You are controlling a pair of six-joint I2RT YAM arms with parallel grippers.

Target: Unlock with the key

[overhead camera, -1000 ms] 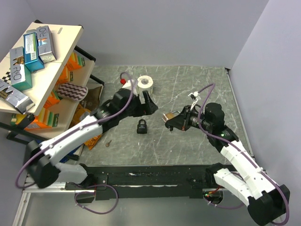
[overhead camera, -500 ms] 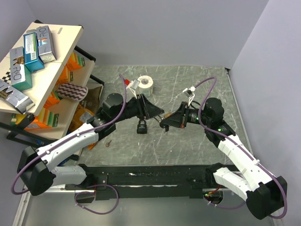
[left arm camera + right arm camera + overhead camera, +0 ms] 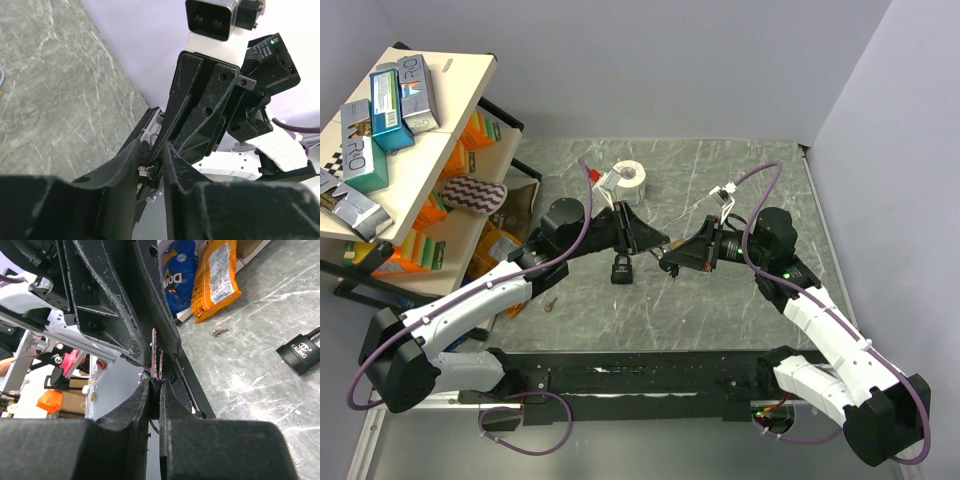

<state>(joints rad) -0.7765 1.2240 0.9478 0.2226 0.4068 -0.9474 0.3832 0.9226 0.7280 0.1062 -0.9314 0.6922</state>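
Left jaws narrowed, the key (image 3: 156,359) between them — right jaws gripping it

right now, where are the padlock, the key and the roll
padlock (image 3: 620,272), top view, on its black body
key (image 3: 154,352), right wrist view, on the blade edge
roll (image 3: 635,187), top view, on its white outer wall

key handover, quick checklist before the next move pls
1. Right tool shut on the key: ok.
2. Left tool placed around the key: ok.
3. Left tool's grip firm enough for the right to let go: cannot tell.
4. Padlock in view on the table: ok.
5. Padlock's keyhole facing a reachable way: cannot tell.
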